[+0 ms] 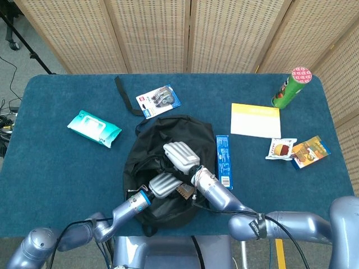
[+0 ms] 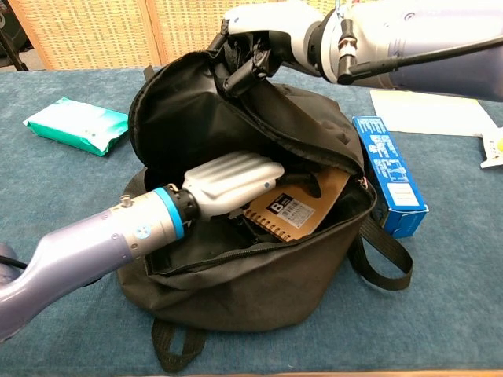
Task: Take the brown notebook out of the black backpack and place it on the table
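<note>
Head view: the black backpack (image 1: pixel 160 168) lies on the blue table (image 1: pixel 50 168); wipes pack (image 1: pixel 94 129) left of it, blue box (image 1: pixel 223 161) right, wicker screens (image 1: pixel 168 33) behind.

Chest view: right robot hand (image 2: pixel 259 35) grips the backpack's flap; left robot hand (image 2: pixel 232 182), fingers hidden inside, grasp unclear, rests on the brown notebook (image 2: pixel 302 208) within.

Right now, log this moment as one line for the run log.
left hand: inside backpack, on notebook | right hand: holds flap up | notebook: in backpack
</note>
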Tool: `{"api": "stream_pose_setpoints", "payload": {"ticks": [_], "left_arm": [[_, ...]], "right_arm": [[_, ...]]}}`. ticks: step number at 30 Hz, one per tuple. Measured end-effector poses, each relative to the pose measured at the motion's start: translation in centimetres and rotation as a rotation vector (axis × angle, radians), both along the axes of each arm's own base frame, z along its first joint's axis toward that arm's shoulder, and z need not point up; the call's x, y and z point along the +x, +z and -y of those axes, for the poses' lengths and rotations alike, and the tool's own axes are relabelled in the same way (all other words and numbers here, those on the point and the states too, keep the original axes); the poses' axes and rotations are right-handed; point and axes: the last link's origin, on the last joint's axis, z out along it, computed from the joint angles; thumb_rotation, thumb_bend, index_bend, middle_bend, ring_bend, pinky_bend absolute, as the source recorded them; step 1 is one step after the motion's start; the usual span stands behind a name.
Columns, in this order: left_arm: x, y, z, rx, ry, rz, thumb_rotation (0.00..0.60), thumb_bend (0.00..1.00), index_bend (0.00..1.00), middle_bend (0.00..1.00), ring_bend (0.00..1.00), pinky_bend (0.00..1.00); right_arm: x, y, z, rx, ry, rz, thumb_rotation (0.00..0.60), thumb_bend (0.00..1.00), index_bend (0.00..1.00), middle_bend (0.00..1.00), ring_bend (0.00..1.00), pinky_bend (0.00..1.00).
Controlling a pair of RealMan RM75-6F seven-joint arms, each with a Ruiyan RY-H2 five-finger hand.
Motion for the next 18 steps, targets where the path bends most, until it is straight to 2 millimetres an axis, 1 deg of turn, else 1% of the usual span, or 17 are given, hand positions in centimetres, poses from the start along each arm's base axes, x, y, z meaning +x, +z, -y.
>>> {"api": "stream_pose_setpoints", "payload": {"ticks": [1,3,4,5,18], "left_arm": [[0.1,-0.1,0.0,-0.001,0.000,-0.002,0.600,0.83,0.29,0.06,0.09,0.20],[0.3,-0.2,0.0,-0.004,-0.001,-0.005,0.600,0.94,0.29,0.06,0.09,0.20],[0.3,-0.2,0.0,-0.004,-0.001,-0.003,0.600,0.98,0.29,0.06,0.09,0.20],[0.4,-0.1,0.1,-0.003,-0.002,0.001,0.600,0.99,0.29,0.06,0.09,0.20],[0.6,1.3,0.3,-0.008,-0.007,0.061,0.600,1.00,0.29,0.06,0.09,0.20]], "right_arm": [[0.0,0.0,0.0,-0.001,0.001,0.000,0.600,0.72,0.70,0.67,0.55,0.59],[0.0,0.2,0.0,-0.002,0.002,-0.001,0.600,0.72,0.70,0.67,0.55,0.59],[0.0,0.2,0.0,-0.003,0.003,-0.001,0.600,0.72,0.70,0.67,0.55,0.59],[0.0,0.3,0.0,-0.004,0.004,-0.002,0.600,0.72,0.70,0.67,0.55,0.59],[-0.1,0.4,0.0,-0.007,0.000,-0.008,0.600,0.72,0.70,0.67,0.55,0.59]]}}
